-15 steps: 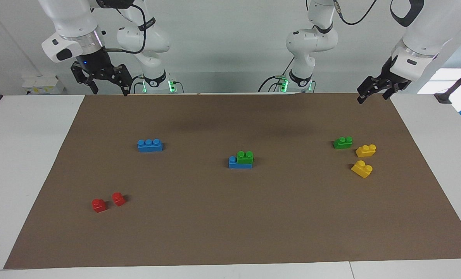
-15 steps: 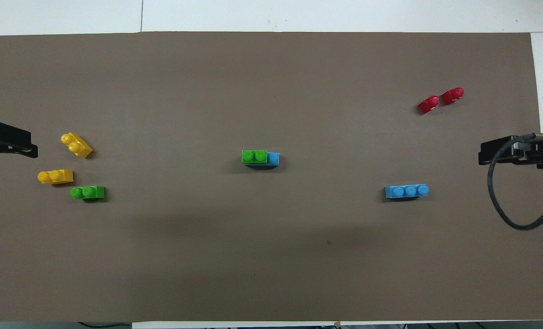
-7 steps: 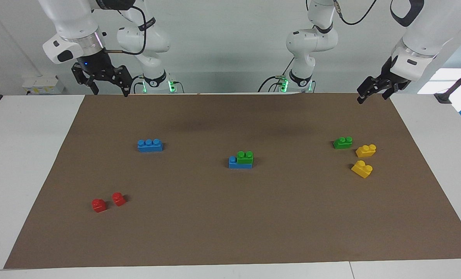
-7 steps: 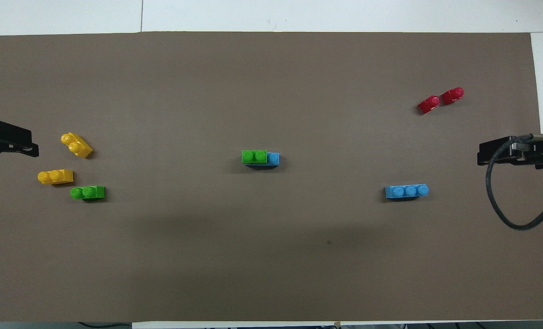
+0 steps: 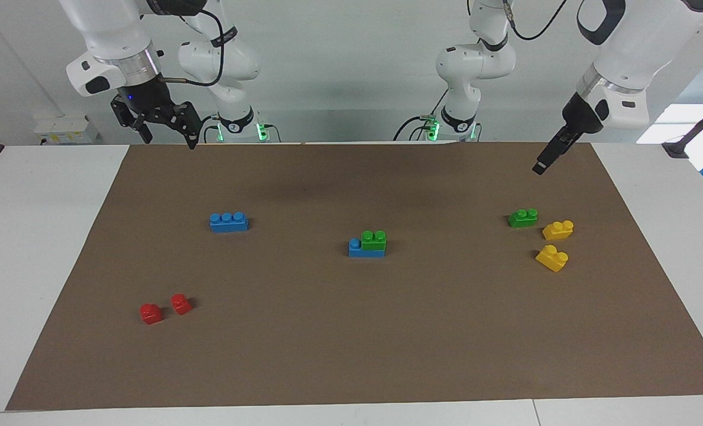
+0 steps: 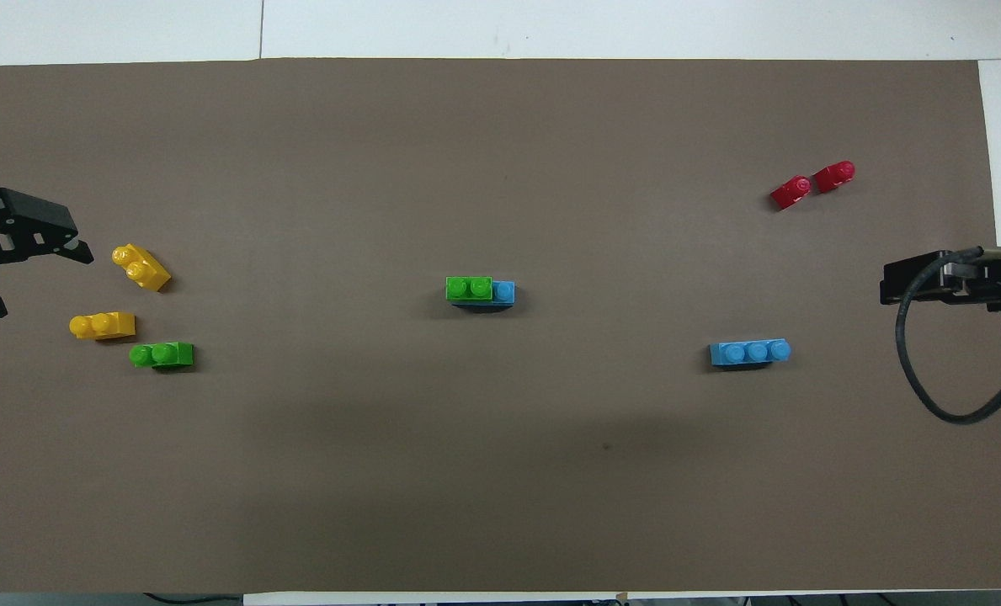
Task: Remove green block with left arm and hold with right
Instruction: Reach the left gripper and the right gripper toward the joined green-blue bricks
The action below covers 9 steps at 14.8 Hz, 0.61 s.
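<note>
**Facing view: both grippers raised at the table's ends, green block on its blue brick**

Facing view, read from its left edge across. The right gripper [image 5: 163, 127] hangs in the air over the robot-side corner of the brown mat [image 5: 351, 355] at the right arm's end, its fingers spread apart and holding nothing. Farthest from the robots at that end sit two red single-stud bricks [image 5: 165, 308], just beside each other. Nearer to the robots than those lies a loose blue three-stud brick [image 5: 228, 221], flat on the mat.

At the middle of the mat the green block [image 5: 373, 239] sits stacked on a second blue brick [image 5: 365, 251]. It covers the part of that brick toward the left arm's end and leaves one blue stud bare toward the right arm's end. No gripper touches the stack.

Toward the left arm's end a second green brick [image 5: 522, 217] lies on the mat, with two yellow two-stud bricks [image 5: 555, 244] near it, both a little farther from the robots. The left gripper [image 5: 541, 165] is up in the air over the mat's robot-side edge at that end, tilted down toward the mat. In the overhead view its fingers [image 6: 72, 250] stand apart with nothing between them.
</note>
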### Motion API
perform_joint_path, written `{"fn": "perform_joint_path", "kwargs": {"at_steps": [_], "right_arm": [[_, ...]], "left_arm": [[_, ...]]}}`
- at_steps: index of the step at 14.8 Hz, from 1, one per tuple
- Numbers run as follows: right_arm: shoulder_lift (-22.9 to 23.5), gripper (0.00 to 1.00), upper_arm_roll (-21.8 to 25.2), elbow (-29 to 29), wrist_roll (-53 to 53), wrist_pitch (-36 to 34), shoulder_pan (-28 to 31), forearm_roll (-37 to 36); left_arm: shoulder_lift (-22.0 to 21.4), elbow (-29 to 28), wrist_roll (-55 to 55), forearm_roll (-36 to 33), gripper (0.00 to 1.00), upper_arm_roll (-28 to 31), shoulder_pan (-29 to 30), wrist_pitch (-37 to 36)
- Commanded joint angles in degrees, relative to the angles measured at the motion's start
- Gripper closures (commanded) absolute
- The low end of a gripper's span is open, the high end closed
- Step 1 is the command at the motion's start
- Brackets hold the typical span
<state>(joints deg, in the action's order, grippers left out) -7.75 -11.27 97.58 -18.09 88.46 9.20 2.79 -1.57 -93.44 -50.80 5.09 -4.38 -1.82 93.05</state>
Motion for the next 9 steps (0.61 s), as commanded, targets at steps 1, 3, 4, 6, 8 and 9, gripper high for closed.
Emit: {"fn": "perform_joint_path", "kwargs": {"at_steps": [1, 3, 4, 6, 8, 9], "right_arm": [[-0.69, 0.0, -0.24, 4.71, -8.51, 5.21, -2.24, 3.62], [1.23, 0.0, -0.24, 5.43, -20.15, 8.74, -4.8, 4.23], [2.29, 0.0, -0.24, 5.43, -28.93, 10.32, -6.46, 5.54], [4.83, 0.0, -0.24, 5.6, -44.33, 14.62, -8.23, 9.58], [7.29, 0.0, -0.24, 6.22, -50.53, 17.78, -9.9, 12.31], [8.26, 0.0, -0.24, 7.44, -52.64, 20.33, -11.3, 13.63]], "left_arm": [[-3.43, -5.78, -15.58, 0.89, 0.0, 0.69, -4.41, 3.63], [-5.45, -10.34, -28.94, 0.8, 0.0, 0.69, -8.1, 6.95], [-6.07, -12.45, -34.14, 0.8, 0.0, 0.69, -9.68, 10.28], [-6.16, -14.05, -43.03, 0.62, 0.0, 0.69, -13.2, 12.42], [-5.99, -15.63, -47.17, 0.62, 0.0, 0.69, -16.19, 13.82], [-5.29, -15.81, -52.33, 0.54, 0.0, 0.69, -17.51, 14.53]]}}
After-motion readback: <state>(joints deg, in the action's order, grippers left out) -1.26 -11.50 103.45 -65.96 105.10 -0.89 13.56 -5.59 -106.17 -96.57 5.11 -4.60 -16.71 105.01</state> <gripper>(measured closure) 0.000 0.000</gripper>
